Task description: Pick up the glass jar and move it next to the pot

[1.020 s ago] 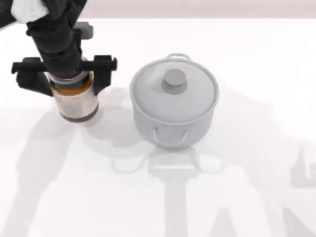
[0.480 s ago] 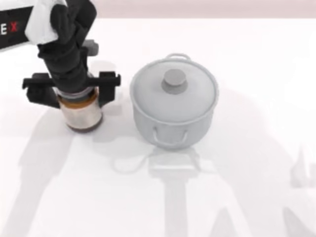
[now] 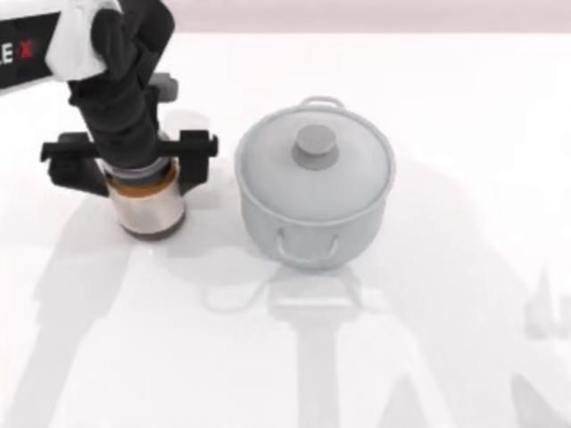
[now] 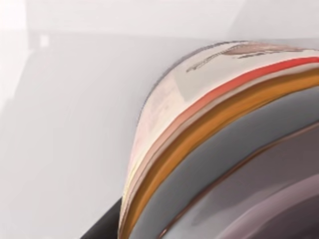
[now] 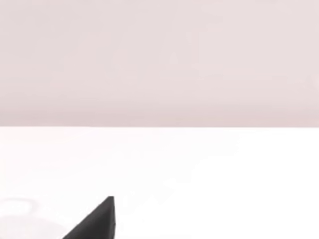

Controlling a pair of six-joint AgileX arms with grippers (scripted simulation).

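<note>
— Since a second ago we have been carrying the glass jar point(image 3: 147, 203) rightward across the table point(image 3: 464, 107) toward the pot point(image 3: 314, 183); over the last half second we are barely shifting at all

— Where is the jar sitting now?

— We are holding it at the pot's left in the top view, near it but with a strip of bare table showing between them. Whether its base is touching the table, we cannot tell

— And the grip?

— Our left gripper point(image 3: 129, 160) is coming down from above, its fingers clamped on the jar's upper part, with the black crossbar spreading out to both sides. The left wrist view is filling up with the jar's lid and label point(image 4: 209, 89) pressed close

— The pot?

— It is standing upright with its domed lid and knob point(image 3: 316, 144) in place, one loop handle facing the near edge

— Our right arm?

— It is staying out of the top view; only a dark fingertip is showing in its wrist view, so we cannot tell its grip
</note>
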